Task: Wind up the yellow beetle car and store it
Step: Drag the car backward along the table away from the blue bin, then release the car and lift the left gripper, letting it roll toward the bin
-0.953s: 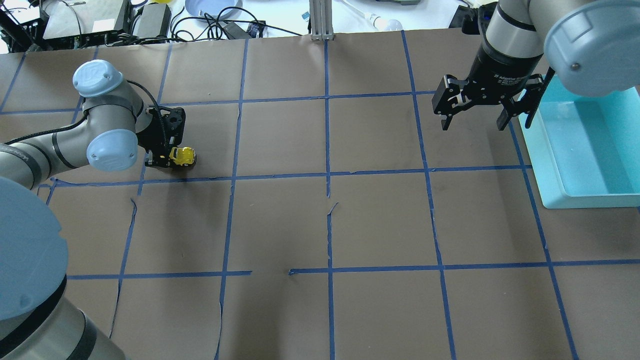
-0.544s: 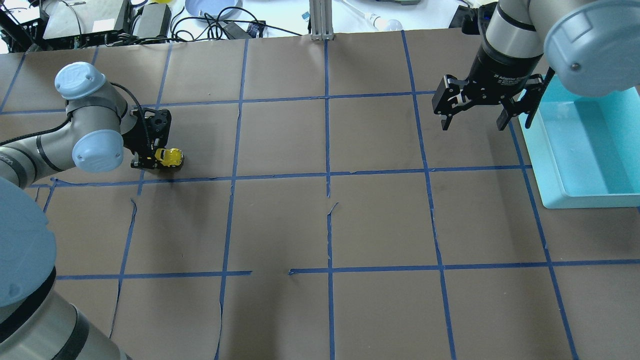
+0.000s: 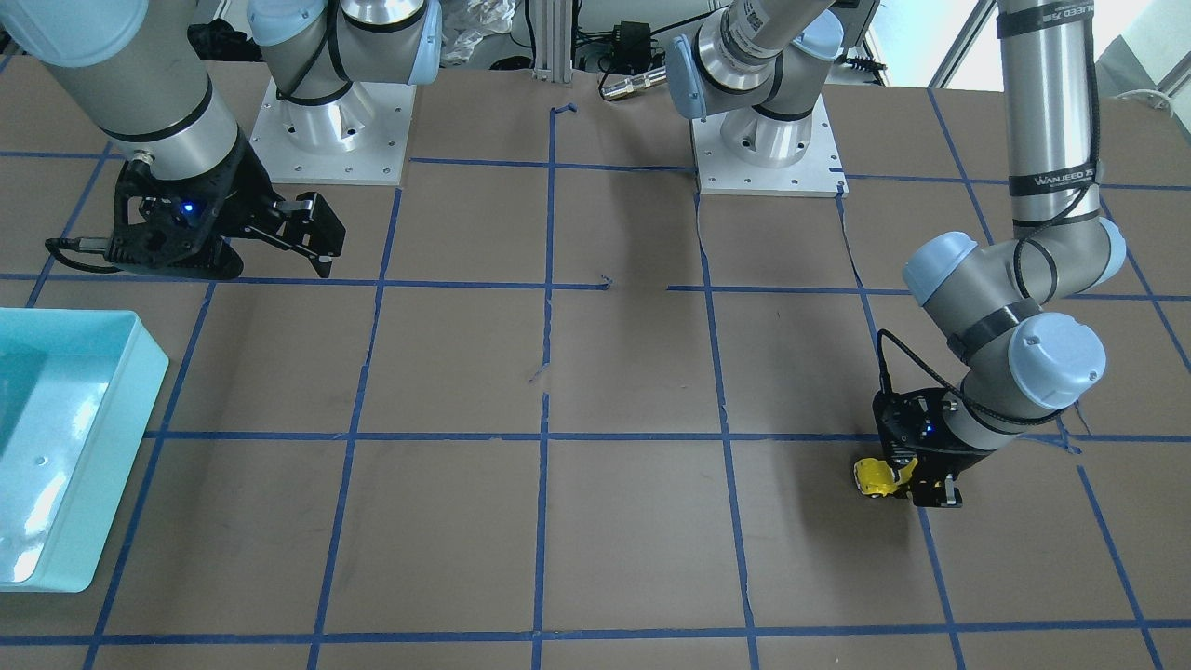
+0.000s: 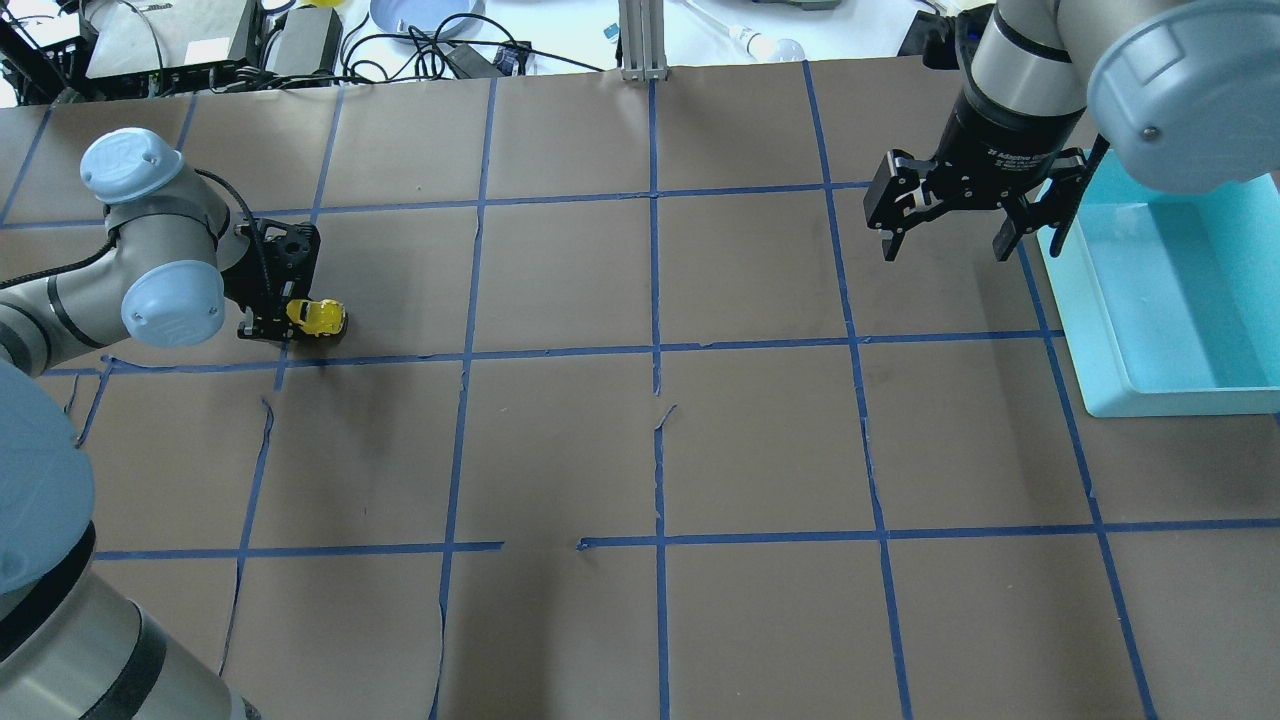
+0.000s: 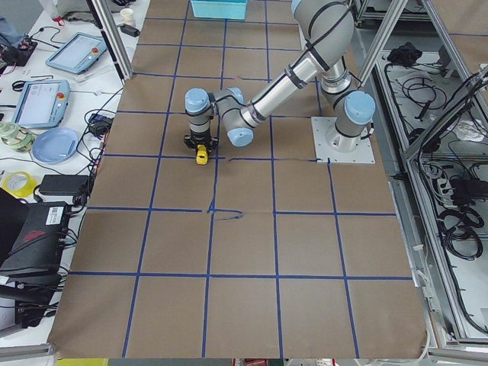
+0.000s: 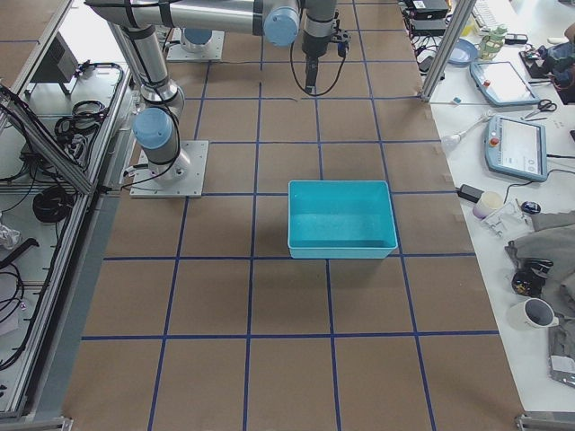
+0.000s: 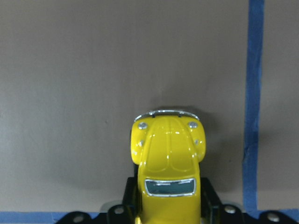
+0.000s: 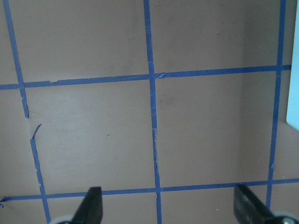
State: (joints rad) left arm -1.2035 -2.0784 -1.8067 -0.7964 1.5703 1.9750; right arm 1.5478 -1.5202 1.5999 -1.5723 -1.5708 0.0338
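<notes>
The yellow beetle car [image 4: 315, 317] sits on the brown table at the far left, its wheels on the paper. My left gripper [image 4: 290, 320] is shut on its rear, low at the table. The front view shows the car [image 3: 875, 477] sticking out of the left gripper [image 3: 907, 484]. In the left wrist view the car's hood [image 7: 168, 154] points away, with a black finger close on each side. My right gripper [image 4: 945, 240] is open and empty, hovering beside the teal bin [image 4: 1180, 290]. Its fingertips [image 8: 91, 207] show spread wide in the right wrist view.
The teal bin [image 3: 56, 447] stands at the table's right edge, empty inside. Blue tape lines [image 4: 655, 350] form a grid on the brown paper. Cables, a blue plate [image 4: 425, 15] and devices lie beyond the far table edge.
My left gripper has dragged the yellow beetle car steadily to the left along the table, about one car length. The right arm has not moved.
</notes>
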